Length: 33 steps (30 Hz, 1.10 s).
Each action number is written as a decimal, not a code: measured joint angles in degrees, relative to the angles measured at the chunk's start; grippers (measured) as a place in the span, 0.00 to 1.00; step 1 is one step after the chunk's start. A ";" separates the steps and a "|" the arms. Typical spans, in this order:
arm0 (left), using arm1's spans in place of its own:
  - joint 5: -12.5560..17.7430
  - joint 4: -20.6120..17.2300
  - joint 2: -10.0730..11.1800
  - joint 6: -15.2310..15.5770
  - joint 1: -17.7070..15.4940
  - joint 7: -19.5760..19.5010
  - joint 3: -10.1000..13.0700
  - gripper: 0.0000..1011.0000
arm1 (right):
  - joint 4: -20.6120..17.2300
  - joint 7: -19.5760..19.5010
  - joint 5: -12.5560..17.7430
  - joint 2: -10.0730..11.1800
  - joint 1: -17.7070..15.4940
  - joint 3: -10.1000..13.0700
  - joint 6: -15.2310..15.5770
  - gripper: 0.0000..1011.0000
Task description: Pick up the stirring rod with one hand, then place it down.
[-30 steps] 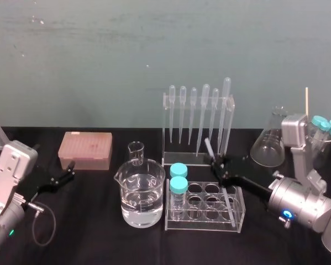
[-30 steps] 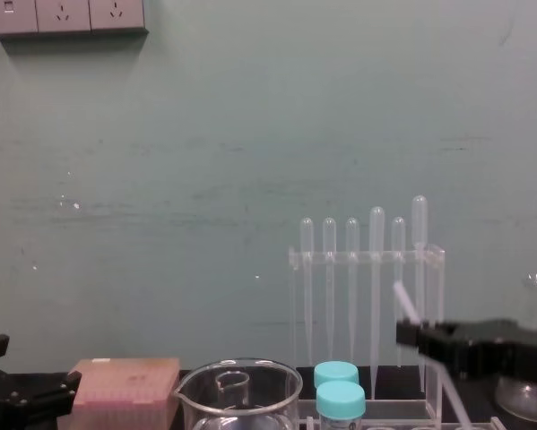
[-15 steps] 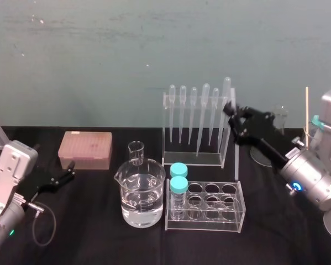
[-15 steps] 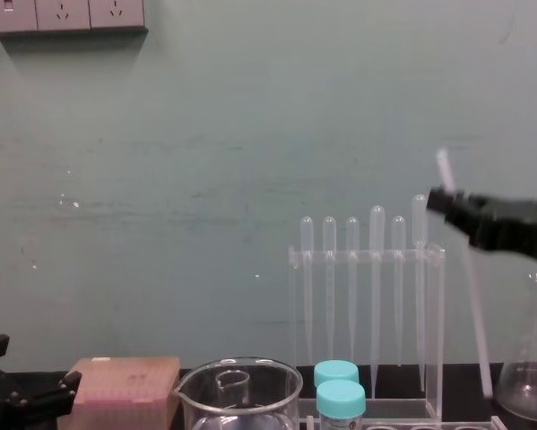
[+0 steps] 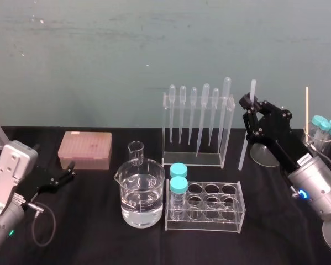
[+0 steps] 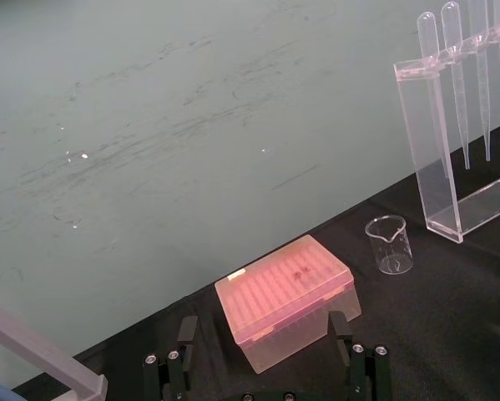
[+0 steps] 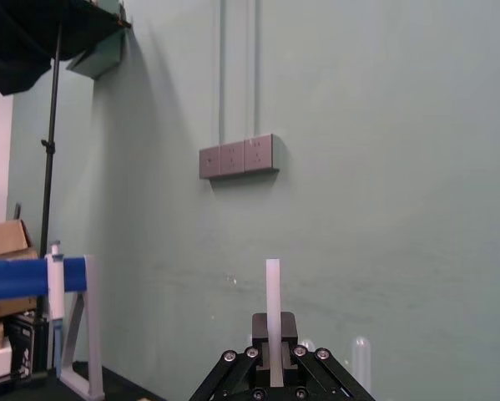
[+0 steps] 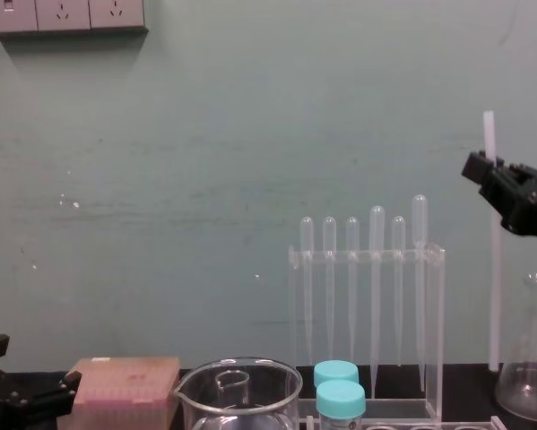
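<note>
Stirring rod hangs near-upright just right of the pipette rack, clamped near its top in the right gripper; lifting looks done, setting down remains. Left gripper sits well left of the rack, fingers spread, empty.

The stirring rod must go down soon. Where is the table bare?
Bare: the table's front, before the large beaker and test tube rack, and between beaker and left gripper. Crowded: around the flask, near the right gripper holding the stirring rod.

light: even, diffuse | brightness: moderate | shadows: soft, faint
</note>
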 joint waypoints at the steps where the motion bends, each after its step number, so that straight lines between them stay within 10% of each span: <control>1: 0.00 0.00 0.00 0.00 0.00 0.00 0.00 0.99 | 0.10 0.07 -0.06 -0.01 -0.10 0.07 -0.01 0.07; 33: 0.00 0.00 0.00 0.00 0.00 0.00 0.00 0.99 | 1.44 -0.20 -3.10 -0.13 -0.89 0.35 -0.31 0.07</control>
